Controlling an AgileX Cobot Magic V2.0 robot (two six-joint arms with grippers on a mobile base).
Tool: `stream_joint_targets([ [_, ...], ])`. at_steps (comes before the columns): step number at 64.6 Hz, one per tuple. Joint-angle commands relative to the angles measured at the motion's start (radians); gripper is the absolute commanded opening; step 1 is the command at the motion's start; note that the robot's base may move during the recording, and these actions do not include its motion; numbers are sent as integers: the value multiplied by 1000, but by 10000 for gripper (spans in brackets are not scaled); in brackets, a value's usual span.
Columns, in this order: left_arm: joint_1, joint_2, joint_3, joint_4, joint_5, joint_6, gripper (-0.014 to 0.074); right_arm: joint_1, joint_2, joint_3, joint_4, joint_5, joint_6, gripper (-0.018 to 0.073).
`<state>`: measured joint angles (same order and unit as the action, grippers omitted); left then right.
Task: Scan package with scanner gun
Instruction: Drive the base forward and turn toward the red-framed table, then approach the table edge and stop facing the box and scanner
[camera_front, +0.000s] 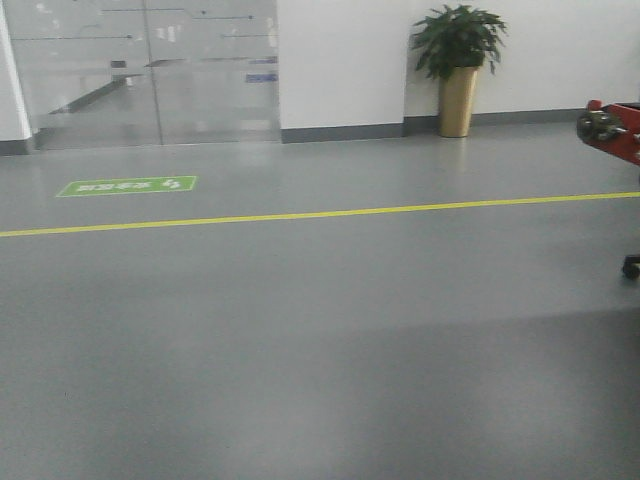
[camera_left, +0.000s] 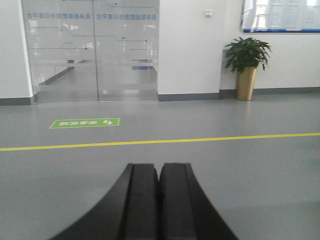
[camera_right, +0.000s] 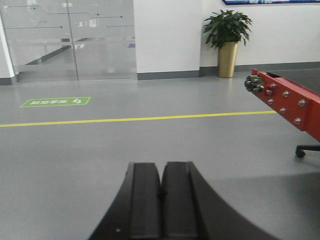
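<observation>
- Left wrist view: left pincer (camera_left: 159, 172) clenched, empty, on the near side of yellow line (camera_left: 150, 142).
- Right wrist view: right pincer (camera_right: 161, 171) clenched, empty; plant (camera_right: 227, 27) beyond line.

Grey floor (camera_front: 300, 350) with a yellow line (camera_front: 300, 215), a green marking (camera_front: 127, 186), a gold-potted plant (camera_front: 458, 80) at the wall.

Ahead of left gripper (camera_left: 159, 169): open grey floor (camera_left: 240, 170) as far as the glass doors (camera_left: 95, 50) and white wall (camera_left: 190, 50)
Ahead of right gripper (camera_right: 161, 167): open floor too
Right side: red metal beam (camera_right: 295, 102) with bolts juts in at an angle; black caster wheel (camera_right: 300, 151) on the floor beneath it
Far corner: potted plant (camera_right: 227, 40) against the wall
</observation>
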<state>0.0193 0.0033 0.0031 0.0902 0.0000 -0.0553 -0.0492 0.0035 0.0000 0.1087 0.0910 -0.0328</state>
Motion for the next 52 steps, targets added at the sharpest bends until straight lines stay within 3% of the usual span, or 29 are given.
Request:
stream_joint_targets([
  [1,-1,-3,-3,-6,-18,-5,-111,0,-3,0,-4,-18,-1,-158],
  [52,-1,-3,-3,-6,-18,-5,-111,0,-3,0,-4,-18,-1,-158],
])
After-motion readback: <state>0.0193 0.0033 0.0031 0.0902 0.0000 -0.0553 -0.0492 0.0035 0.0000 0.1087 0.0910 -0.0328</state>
